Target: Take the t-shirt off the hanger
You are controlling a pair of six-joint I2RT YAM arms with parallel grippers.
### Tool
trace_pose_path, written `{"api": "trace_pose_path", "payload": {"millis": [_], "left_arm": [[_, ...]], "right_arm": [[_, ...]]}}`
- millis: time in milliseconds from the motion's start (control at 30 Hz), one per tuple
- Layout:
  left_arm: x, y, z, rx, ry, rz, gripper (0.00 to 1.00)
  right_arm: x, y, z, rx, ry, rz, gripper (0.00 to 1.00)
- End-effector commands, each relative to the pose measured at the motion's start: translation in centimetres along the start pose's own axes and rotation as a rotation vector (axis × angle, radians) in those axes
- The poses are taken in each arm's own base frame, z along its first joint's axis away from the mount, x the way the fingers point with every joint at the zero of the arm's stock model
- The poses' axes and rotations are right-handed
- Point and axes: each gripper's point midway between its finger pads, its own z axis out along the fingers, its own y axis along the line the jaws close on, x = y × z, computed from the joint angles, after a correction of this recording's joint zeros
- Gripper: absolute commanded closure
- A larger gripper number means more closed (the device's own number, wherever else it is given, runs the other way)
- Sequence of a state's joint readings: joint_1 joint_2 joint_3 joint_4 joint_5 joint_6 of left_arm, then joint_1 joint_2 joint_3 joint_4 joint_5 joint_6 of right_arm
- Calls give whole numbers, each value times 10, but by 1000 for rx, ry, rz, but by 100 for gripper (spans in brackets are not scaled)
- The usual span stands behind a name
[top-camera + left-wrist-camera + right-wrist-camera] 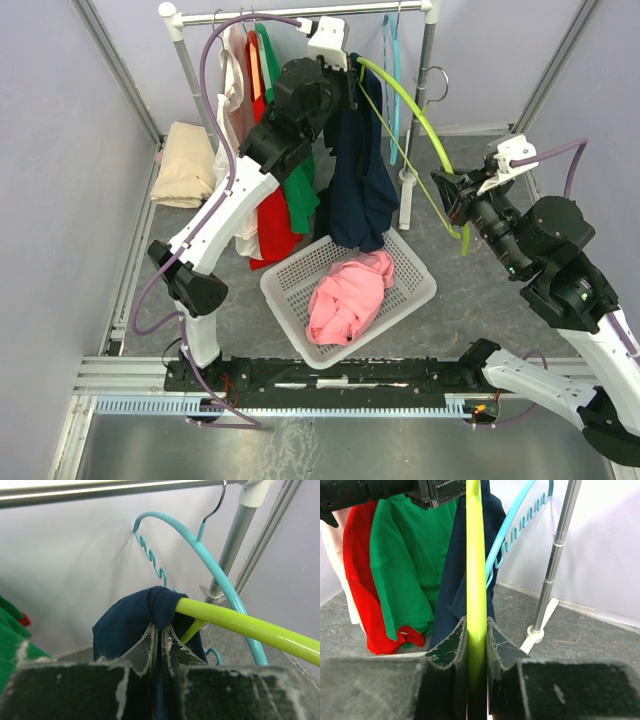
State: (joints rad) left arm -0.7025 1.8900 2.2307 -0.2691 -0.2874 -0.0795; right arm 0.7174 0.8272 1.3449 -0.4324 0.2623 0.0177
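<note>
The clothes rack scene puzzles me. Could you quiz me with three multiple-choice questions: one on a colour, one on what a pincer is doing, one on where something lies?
1. What colour is the hanger held by the right pincer?
A lime
B red
C white

2. The left pincer is:
A open and empty
B shut on the hanger
C shut on the navy t-shirt

3. The pink garment lies:
A on the hanger
B in the white basket
C in the left pincer

Answers: A, the bar between its fingers is lime; C, navy cloth is pinched between its closed fingers; B, it sits heaped inside the basket.
</note>
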Motion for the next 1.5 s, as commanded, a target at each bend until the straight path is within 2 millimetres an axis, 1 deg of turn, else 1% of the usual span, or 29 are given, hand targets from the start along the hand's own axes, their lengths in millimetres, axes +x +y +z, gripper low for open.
{"api": "trace_pose_path", "payload": {"millis": [0, 200, 300, 367, 433, 500, 700, 867, 1000, 1067, 1200, 1267, 1467], "left_arm": [[-43, 75, 8, -202, -122, -14, 97], [-55, 98, 8, -230, -157, -44, 97], [-65, 104, 6, -239, -181, -52, 97], [-68, 105, 3, -235, -183, -53, 97], [-69, 100, 0, -206, -178, -55, 97], [-68, 89, -4, -139, -169, -54, 97], [-56, 61, -17, 29, -100, -39, 97], [-51, 48, -31, 109, -71, -30, 97], [-47, 36, -37, 182, -45, -26, 97], [-45, 38, -37, 171, -41, -24, 97], [-42, 52, -33, 93, -38, -6, 97], [-41, 56, -30, 72, -37, -5, 97], [-26, 63, -20, 24, -12, -18, 97]], "right_arm": [[-40, -5, -27, -17, -138, 16, 98], [-39, -8, -28, -5, -133, 7, 98], [-38, -8, -28, -4, -131, 1, 98], [-36, -10, -25, 10, -126, 0, 98], [-35, -14, -23, 35, -116, -1, 98], [-33, -19, -19, 72, -105, -1, 98], [-27, -25, -8, 123, -86, 3, 98], [-25, -27, 0, 151, -83, 14, 99], [-24, -25, 7, 152, -83, 23, 98], [-24, -23, 10, 145, -80, 26, 98], [-24, -18, 8, 116, -93, 33, 98], [-28, -16, 4, 96, -114, 33, 98], [-45, -15, -14, 64, -183, 56, 98]]}}
